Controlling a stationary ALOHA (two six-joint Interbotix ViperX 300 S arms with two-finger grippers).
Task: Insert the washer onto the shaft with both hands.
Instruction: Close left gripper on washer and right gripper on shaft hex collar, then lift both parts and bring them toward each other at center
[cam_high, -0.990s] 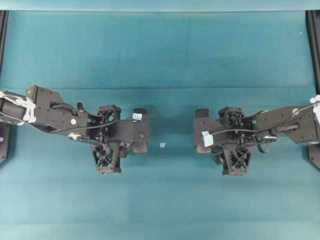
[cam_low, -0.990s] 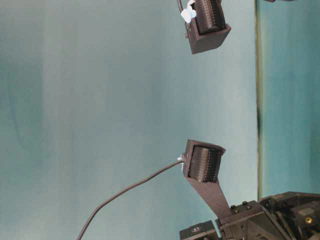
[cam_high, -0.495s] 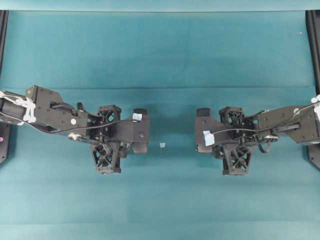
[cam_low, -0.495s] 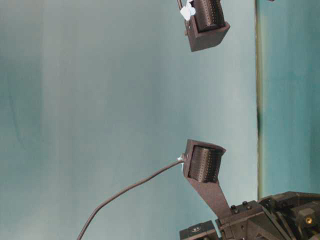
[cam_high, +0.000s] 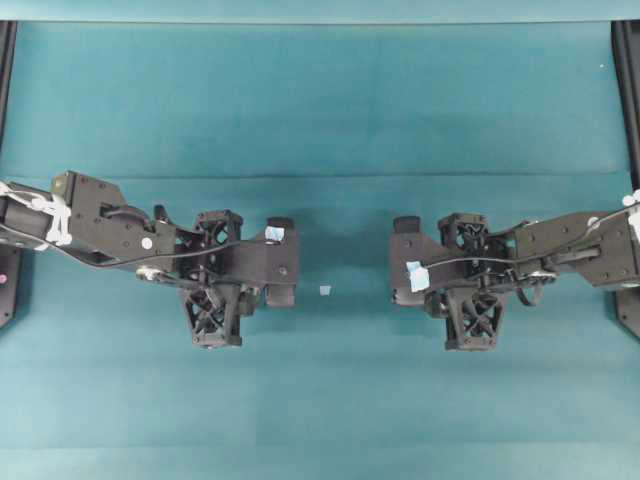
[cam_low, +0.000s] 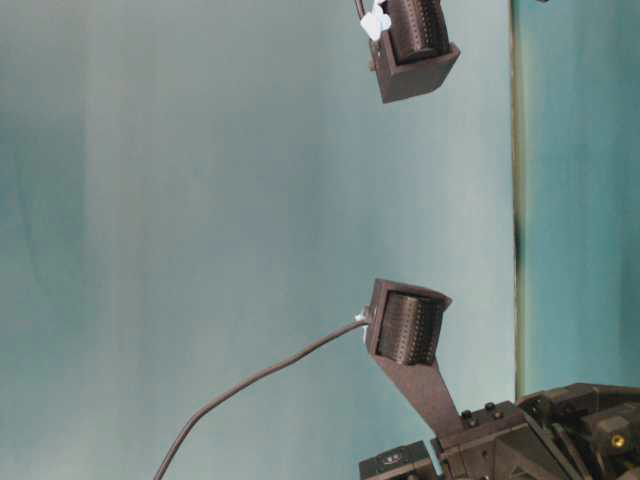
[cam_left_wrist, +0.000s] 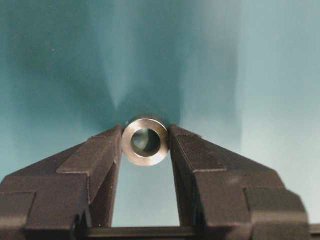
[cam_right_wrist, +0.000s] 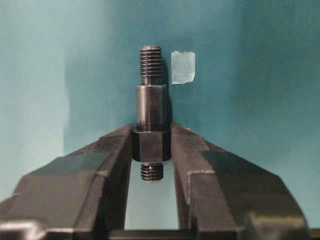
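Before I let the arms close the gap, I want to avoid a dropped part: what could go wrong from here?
1. The washer is pinched only at its rim by the left gripper; a nudge could pop it out.
2. The shaft is held by its hex collar in the right gripper, its long threaded end free, so contact may tilt it.
3. The washer's hole looks barely wider than the shaft's thread, so slight misalignment could jam them.

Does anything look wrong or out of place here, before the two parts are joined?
Nothing stands out. The washer sits squarely in the left gripper, the shaft in the right gripper. Only a tape scrap lies on the mat between them.
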